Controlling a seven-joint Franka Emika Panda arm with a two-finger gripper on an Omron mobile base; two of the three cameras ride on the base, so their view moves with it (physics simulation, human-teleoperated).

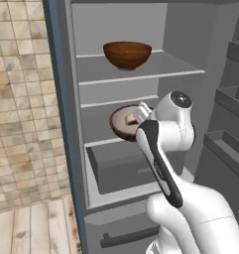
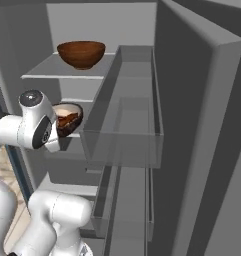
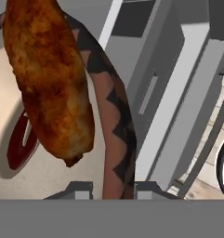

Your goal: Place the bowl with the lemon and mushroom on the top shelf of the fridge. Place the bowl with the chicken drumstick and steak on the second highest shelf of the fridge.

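Note:
The large reddish-brown bowl with the lemon and mushroom (image 1: 127, 54) (image 2: 82, 54) stands upright on the top shelf (image 1: 165, 68); its contents are hidden by its wall. My gripper (image 3: 112, 188) is shut on the rim of the smaller dark brown bowl (image 1: 122, 124) (image 2: 68, 119), which is tipped steeply toward the cameras. Inside it lie the chicken drumstick (image 3: 48, 79) and the red steak (image 3: 20, 142). This bowl hangs at the fridge opening, just above the front edge of the second highest shelf (image 1: 106, 101). In the base views my wrist covers the fingers.
A grey drawer (image 1: 126, 166) sits under the held bowl. The open fridge door with its clear bins (image 2: 124, 115) stands close on the right. A tiled wall (image 1: 22, 99) and wood floor (image 1: 36, 223) lie to the left of the fridge.

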